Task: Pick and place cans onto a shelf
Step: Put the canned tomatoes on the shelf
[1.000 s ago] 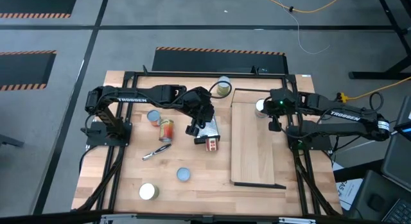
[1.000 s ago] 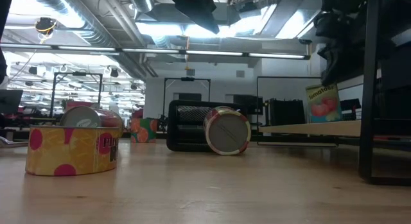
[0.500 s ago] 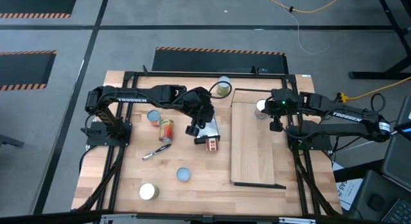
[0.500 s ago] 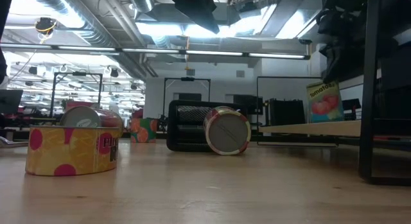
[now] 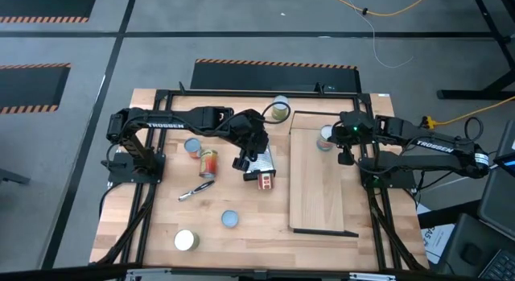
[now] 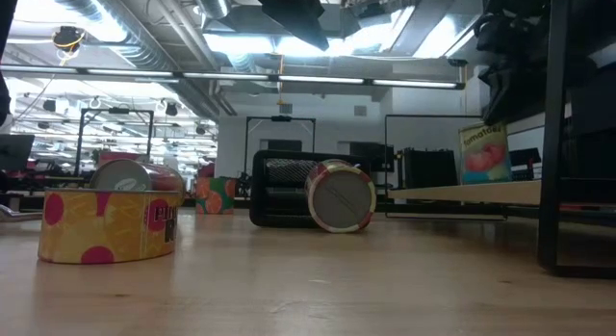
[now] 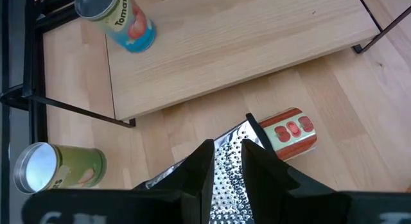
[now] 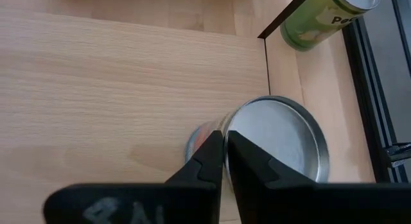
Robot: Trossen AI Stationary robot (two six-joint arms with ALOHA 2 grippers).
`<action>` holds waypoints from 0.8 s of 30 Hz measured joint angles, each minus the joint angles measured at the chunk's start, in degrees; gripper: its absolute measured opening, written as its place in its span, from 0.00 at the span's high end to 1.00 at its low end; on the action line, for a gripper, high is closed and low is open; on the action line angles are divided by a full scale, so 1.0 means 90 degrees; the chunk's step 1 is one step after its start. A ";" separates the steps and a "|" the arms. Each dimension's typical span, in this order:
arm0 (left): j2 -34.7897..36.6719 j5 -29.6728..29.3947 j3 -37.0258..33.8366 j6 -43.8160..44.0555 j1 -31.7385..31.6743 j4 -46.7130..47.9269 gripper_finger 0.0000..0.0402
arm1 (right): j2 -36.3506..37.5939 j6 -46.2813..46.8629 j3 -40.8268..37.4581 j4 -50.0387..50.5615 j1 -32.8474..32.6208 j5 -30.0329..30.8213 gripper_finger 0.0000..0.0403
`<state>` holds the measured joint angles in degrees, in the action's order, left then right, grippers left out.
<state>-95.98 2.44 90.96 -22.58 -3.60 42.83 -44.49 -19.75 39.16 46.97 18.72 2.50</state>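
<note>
My right gripper point(image 5: 343, 141) is shut on a tomato can point(image 5: 325, 138) with a silver top, at the far end of the light-wood shelf point(image 5: 318, 188). The can also shows in the low view point(image 6: 484, 153) and the left wrist view point(image 7: 119, 20). My left gripper point(image 5: 244, 162) hangs high over the table's middle, narrowly open and empty, above the metal grater point(image 7: 228, 176). A red-labelled can point(image 7: 289, 133) lies on its side at the grater's end. A green can point(image 5: 279, 109) lies beyond the shelf's far left corner. Several other cans sit on the table's left half. My right gripper pinches the tomato can's top rim point(image 8: 226, 129) between its two fingers, one finger point(image 8: 247, 156) over the silver top and one point(image 8: 205, 160) outside the wall. The fingers come from above. The can is tilted; whether its base touches the shelf I cannot tell.
On the left half are a red-orange can point(image 5: 208, 163) on its side, a blue-topped can point(image 5: 192, 146), another blue-topped can point(image 5: 230, 219), a cream-topped can point(image 5: 186, 241) and a slim silver tool point(image 5: 195, 191). The shelf's near part is bare wood.
The tomato can in my right gripper has tipped a little: its side shows more in the high view now. My left arm has kept still.
</note>
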 joint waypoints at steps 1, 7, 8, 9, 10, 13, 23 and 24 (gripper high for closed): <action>0.0000 0.0000 0.0000 0.0002 0.0000 0.0000 0.82 | 0.0000 0.0000 0.0000 -0.0001 0.0000 0.0000 0.93; 0.0000 0.0000 0.0000 0.0002 0.0000 0.0000 0.82 | 0.0000 0.0000 0.0000 0.0001 0.0000 0.0000 0.93; 0.0000 0.0000 0.0000 0.0001 0.0000 0.0000 0.82 | 0.0000 0.0000 0.0000 0.0001 0.0000 0.0002 0.93; 0.0000 0.0000 0.0000 -0.0001 0.0000 0.0000 0.82 | 0.0000 -0.0002 0.0000 0.0001 0.0000 0.0034 0.93; 0.0000 0.0000 0.0000 -0.0001 0.0000 0.0000 0.82 | -0.0001 0.0002 0.0000 0.0001 0.0000 0.0073 0.93; 0.0000 0.0000 0.0000 -0.0001 0.0000 -0.0002 0.82 | -0.0002 0.0005 0.0000 0.0001 0.0002 0.0097 0.92; 0.0000 -0.0004 -0.0002 -0.0005 0.0000 -0.0218 0.82 | 0.0000 0.0000 0.0002 0.0001 0.0002 0.0100 0.92; 0.0000 -0.0005 -0.0002 -0.0005 -0.0001 -0.0310 0.82 | 0.0000 0.0000 0.0002 0.0001 0.0002 0.0100 0.92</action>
<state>-95.98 2.39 90.94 -22.63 -3.61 40.04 -44.49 -19.75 39.18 46.98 18.74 3.40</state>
